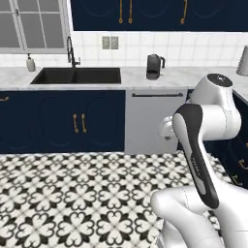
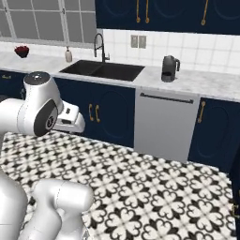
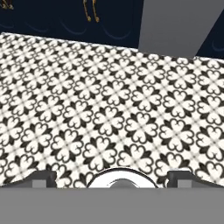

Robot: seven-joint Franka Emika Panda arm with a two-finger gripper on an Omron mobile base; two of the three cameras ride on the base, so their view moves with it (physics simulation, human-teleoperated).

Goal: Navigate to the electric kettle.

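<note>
The small dark grey-black electric kettle (image 1: 154,66), an upright and slightly tapered cylinder with a loop handle on its right side, stands on the pale marble counter (image 1: 180,77), to the right of the black sink basin (image 1: 77,76) and above the grey dishwasher front (image 1: 155,121). In the right base view the same kettle (image 2: 169,68) is seen near the tiled wall, well apart from the black faucet (image 2: 99,47). The base is on the black-and-white patterned floor tiles (image 1: 72,193), with an open stretch of floor between it and the cabinets. The white arm is folded close to the body, and the gripper (image 3: 111,178) looks down at the floor; its two dark finger tips stand well apart with nothing between them, so the fingers are open and hold nothing. I judge that the driving is not yet finished, because the kettle is small and far in both base views. To do this step well, the base should go forward and a little to the right, until the kettle is straight ahead and near. It should stop before the dishwasher front, keeping the arm folded so that it does not hit the counter edge.
</note>
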